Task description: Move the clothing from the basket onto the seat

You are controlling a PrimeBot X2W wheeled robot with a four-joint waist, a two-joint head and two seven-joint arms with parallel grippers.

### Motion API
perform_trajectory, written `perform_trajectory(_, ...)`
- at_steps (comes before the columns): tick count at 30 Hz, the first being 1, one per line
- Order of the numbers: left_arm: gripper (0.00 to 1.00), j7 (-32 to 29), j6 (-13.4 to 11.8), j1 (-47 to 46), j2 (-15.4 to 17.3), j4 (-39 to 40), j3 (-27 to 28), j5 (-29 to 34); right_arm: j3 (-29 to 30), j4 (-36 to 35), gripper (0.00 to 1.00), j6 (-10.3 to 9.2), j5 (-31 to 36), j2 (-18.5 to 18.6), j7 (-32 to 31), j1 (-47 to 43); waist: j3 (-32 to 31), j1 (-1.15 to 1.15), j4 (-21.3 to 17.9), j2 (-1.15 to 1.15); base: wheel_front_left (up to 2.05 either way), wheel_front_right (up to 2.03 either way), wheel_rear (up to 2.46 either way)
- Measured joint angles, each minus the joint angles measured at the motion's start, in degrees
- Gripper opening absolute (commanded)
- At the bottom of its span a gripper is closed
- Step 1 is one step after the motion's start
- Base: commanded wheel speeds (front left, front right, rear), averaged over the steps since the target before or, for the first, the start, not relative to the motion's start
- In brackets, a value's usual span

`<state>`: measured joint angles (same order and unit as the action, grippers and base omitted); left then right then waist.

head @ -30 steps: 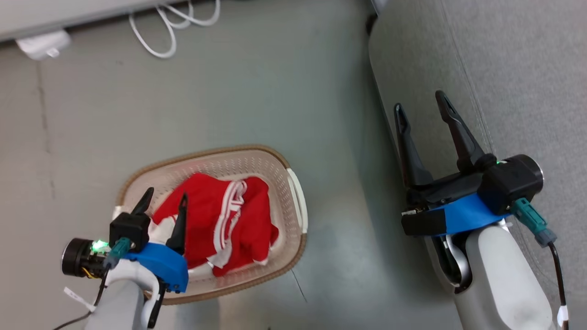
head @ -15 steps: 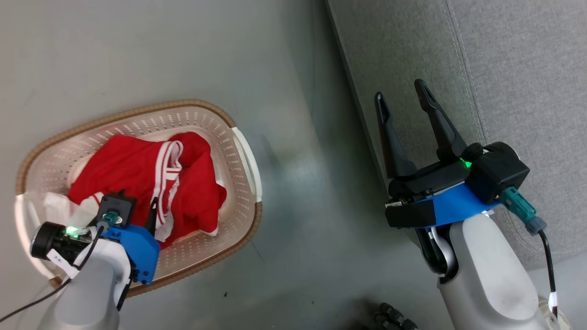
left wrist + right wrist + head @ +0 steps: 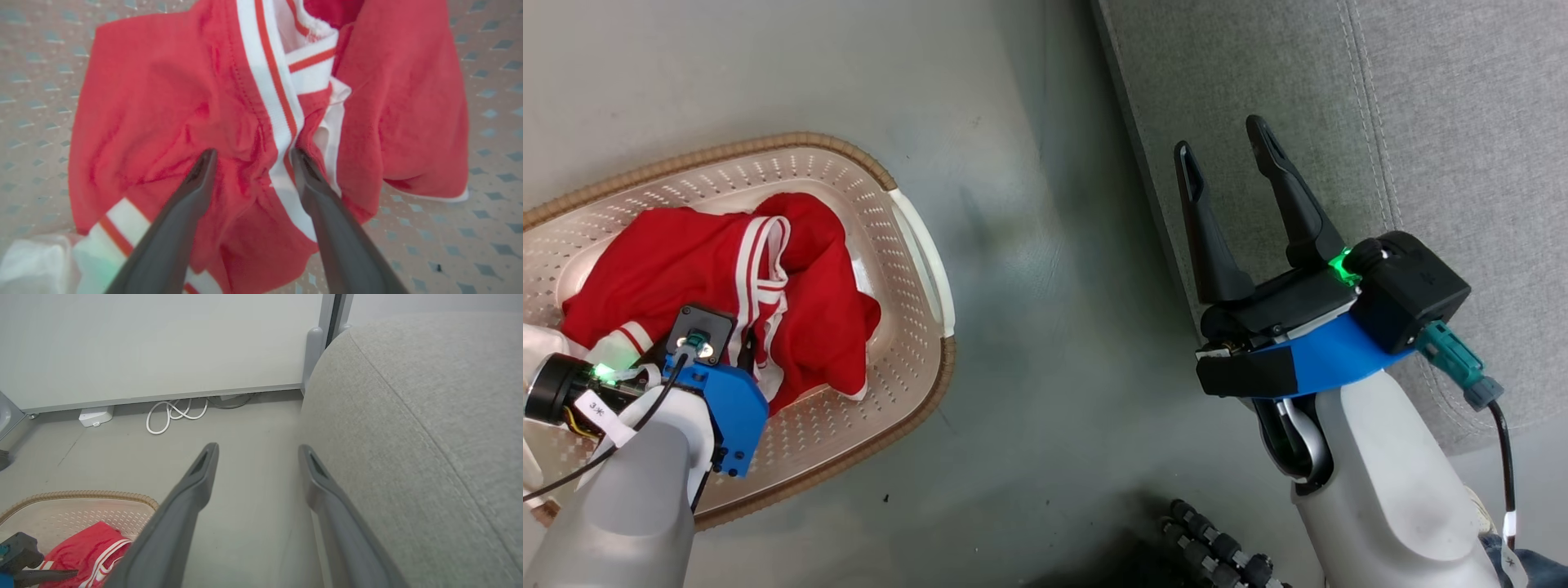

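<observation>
Smooth grey floor (image 3: 1029,245) meets a pale wall (image 3: 163,343) — white cable (image 3: 169,416) coiled there.

I read one marking: the white tag (image 3: 596,406) on the left cable (image 3: 560,475) shows "3" and a star-like symbol. The second tag (image 3: 1513,563), on the right cable (image 3: 1500,457), is illegible.

Basket (image 3: 727,175) cut off at left edge; seat (image 3: 1462,122) cropped top and right.
</observation>
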<state>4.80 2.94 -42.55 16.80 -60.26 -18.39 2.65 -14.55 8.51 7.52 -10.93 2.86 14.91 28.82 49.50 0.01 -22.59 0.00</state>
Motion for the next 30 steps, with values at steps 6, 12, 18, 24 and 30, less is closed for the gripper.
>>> perform_trajectory(6, 1.0, -2.5, -0.9, -1.2, -0.1, -2.8, -0.9, 0.4, -0.6, -0.2, 1.0, 0.0, -0.7, 0.0, 0.0, 0.5, 0.8, -0.01, -0.4, 0.0, 0.0, 0.0, 0.0)
perform_trajectory(12, 0.0, -4.2, -1.3, -1.9, -0.2, -4.8, -1.5, 0.1, -0.6, -0.3, 1.0, 0.0, -1.0, 0.0, 0.0, 0.5, 1.0, -0.01, -0.8, 0.0, 0.0, 0.0, 0.0)
perform_trajectory(18, 0.0, -4.3, -1.3, -2.3, -0.2, -5.5, -1.8, -0.5, -0.5, -0.3, 1.0, 0.0, -1.2, 0.0, 0.0, 0.5, 1.0, -0.01, -0.8, 0.0, 0.0, 0.0, 0.0)
perform_trajectory(24, 0.0, -3.8, -1.3, -2.6, -0.1, -6.0, -2.2, -1.1, -0.5, -0.1, 1.0, 0.0, -1.3, 0.0, 0.0, 0.6, 0.7, -0.01, -0.6, 0.0, 0.0, 0.0, 0.0)
perform_trajectory(30, 0.0, -2.5, -1.2, -2.8, -2.0, -6.9, -2.3, -2.4, -0.3, 1.2, 1.0, -0.01, -0.6, 0.0, 0.0, 0.7, -1.3, -0.01, 0.3, 0.0, 0.0, 0.0, 0.0)
